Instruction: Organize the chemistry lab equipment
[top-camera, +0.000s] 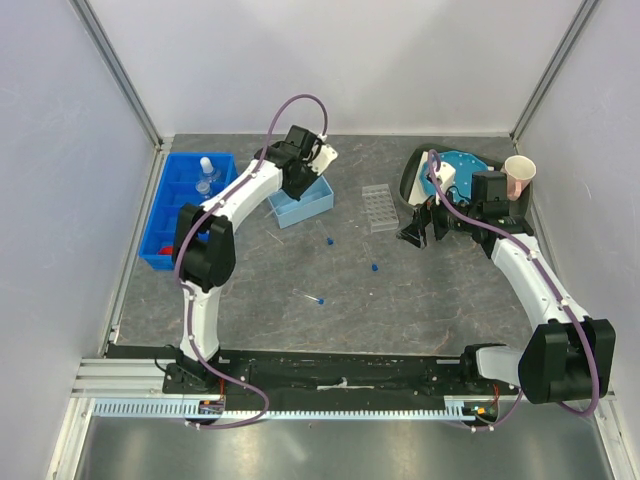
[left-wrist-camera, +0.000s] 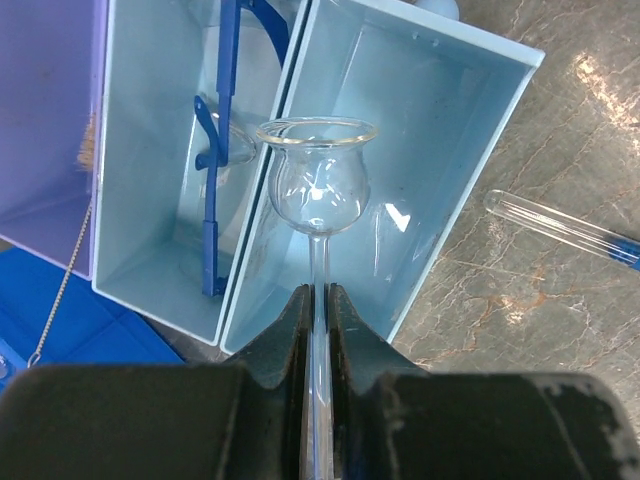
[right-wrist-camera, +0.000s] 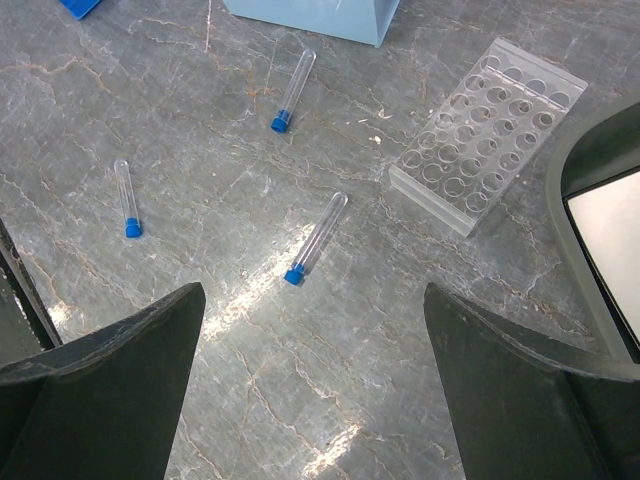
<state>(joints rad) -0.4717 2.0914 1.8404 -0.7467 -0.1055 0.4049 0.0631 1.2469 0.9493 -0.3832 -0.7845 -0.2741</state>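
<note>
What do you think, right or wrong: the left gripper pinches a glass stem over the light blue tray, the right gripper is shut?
The right gripper is open, its jaws wide apart in the right wrist view. The rest stands.

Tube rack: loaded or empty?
Empty. Every hole in the rack shows clear; three capped tubes lie flat on the table beside it.
</note>
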